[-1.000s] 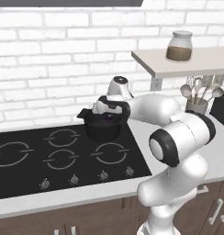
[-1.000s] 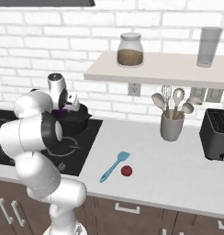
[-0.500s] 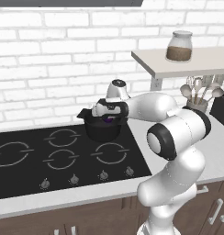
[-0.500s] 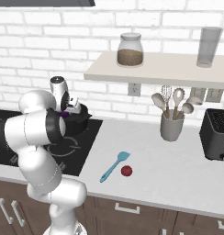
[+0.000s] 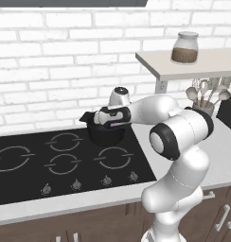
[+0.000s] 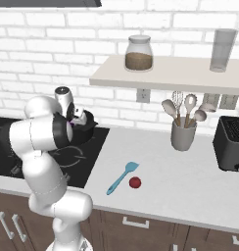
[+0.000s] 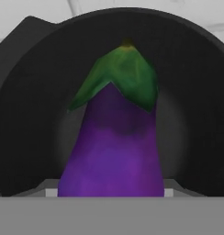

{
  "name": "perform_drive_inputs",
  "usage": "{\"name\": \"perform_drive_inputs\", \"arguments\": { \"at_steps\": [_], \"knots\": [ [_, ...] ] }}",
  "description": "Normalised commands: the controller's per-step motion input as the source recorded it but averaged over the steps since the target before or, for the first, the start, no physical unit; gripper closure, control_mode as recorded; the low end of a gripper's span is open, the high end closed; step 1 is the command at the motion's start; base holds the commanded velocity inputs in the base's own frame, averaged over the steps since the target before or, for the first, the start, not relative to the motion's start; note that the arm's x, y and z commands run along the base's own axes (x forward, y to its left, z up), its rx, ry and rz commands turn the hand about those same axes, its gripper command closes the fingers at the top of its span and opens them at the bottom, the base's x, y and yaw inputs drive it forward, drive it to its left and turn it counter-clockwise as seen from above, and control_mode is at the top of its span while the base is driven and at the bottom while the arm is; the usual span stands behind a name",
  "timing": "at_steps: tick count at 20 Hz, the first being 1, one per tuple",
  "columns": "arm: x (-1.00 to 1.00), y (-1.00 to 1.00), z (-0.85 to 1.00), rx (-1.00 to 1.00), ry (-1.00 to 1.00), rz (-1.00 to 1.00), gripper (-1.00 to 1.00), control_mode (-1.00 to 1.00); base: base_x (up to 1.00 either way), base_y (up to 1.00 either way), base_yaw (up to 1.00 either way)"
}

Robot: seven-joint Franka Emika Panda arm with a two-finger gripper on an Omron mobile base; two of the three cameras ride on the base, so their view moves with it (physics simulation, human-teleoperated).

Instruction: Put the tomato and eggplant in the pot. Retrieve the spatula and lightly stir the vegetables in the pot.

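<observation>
My gripper [image 5: 109, 119] hangs just over the mouth of the black pot [image 5: 104, 136] on the hob's back right burner, shut on the eggplant [image 7: 113, 151]. In the hand view the purple eggplant with its green cap points down into the pot's dark inside [image 7: 33, 119], and my fingertips show on either side of its body. From the right base view the gripper [image 6: 77, 118] sits above the pot [image 6: 88, 130]. The light-blue spatula [image 6: 122, 177] lies on the counter right of the hob, with the small red tomato [image 6: 135, 183] just beside its blade.
A grey utensil cup [image 6: 183, 137] with beige spoons and a whisk stands at the back of the counter, a black toaster [image 6: 233, 144] to its right. A shelf [image 6: 165, 74] above carries a jar [image 6: 138, 53] and a glass [image 6: 222, 43]. The black hob [image 5: 56, 158] has several burners.
The hand has come down a little toward the pot with the eggplant still in it. Spatula and tomato have not moved.
</observation>
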Motion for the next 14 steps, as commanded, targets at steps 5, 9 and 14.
{"name": "perform_drive_inputs", "arguments": {
  "at_steps": [5,9,14],
  "knots": [
    [0.14,0.04,-0.22,0.00,0.00,0.00,1.00,-1.00,0.00,0.00,0.00],
    [0.10,0.01,-0.20,0.00,0.00,0.00,1.00,-1.00,0.00,0.00,0.00],
    [0.04,0.01,-0.07,0.00,0.00,0.00,-1.00,-1.00,0.00,0.00,0.00]
  ]
}}
